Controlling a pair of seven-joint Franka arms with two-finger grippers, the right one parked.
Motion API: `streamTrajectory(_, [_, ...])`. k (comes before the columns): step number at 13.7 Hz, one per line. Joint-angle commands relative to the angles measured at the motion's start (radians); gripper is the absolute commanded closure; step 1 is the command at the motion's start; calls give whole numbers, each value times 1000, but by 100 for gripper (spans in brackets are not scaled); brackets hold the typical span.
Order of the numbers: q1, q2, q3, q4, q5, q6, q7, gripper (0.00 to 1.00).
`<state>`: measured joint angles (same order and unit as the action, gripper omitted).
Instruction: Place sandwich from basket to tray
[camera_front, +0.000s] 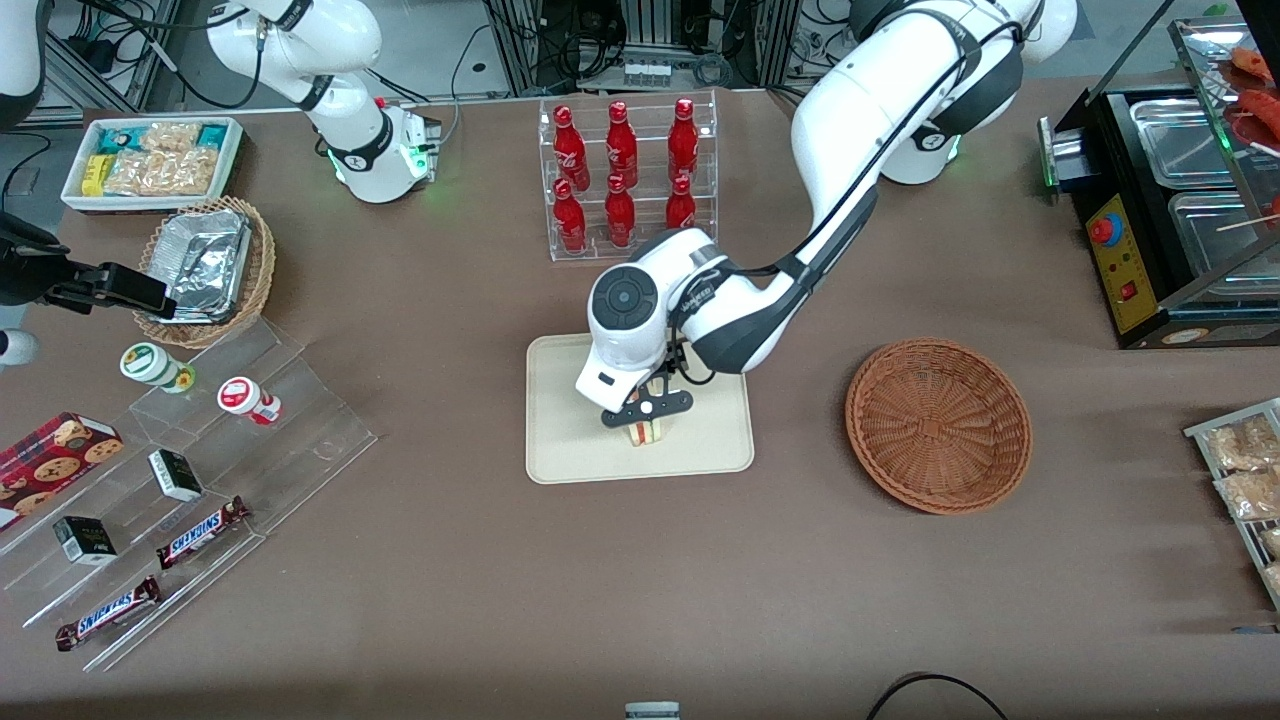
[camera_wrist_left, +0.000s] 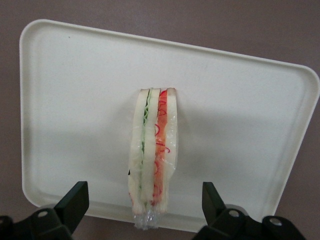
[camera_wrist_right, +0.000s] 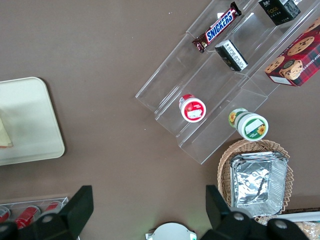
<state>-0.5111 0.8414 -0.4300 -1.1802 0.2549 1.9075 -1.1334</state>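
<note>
The sandwich (camera_front: 648, 433) stands on its edge on the cream tray (camera_front: 570, 420), around the middle of the tray. In the left wrist view the sandwich (camera_wrist_left: 152, 150) is wrapped in clear film, with its red and green filling showing, and it rests on the tray (camera_wrist_left: 75, 100). My gripper (camera_front: 647, 412) hovers just above it and is open. Its black fingers (camera_wrist_left: 75, 200) stand apart from the bread on both sides and touch nothing. The reddish-brown basket (camera_front: 938, 425) lies empty beside the tray, toward the working arm's end.
A clear rack of red bottles (camera_front: 625, 180) stands farther from the front camera than the tray. A stepped acrylic display (camera_front: 200, 470) with snacks and a tan basket of foil trays (camera_front: 205, 265) lie toward the parked arm's end. A black food warmer (camera_front: 1160, 220) sits at the working arm's end.
</note>
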Motion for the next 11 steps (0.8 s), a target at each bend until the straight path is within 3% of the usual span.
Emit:
streamTrajectory(1, [-1,-62,2,11,-37,-53,-9,0])
streamTrajectory(5, [40,-139,5,10,-49,-155,187,0])
streamTrajectory(7, [87,-172,4,5,-71,-209,207,0])
streamTrajectory(11, [212,-277,3,-80,-123,-266,420,0])
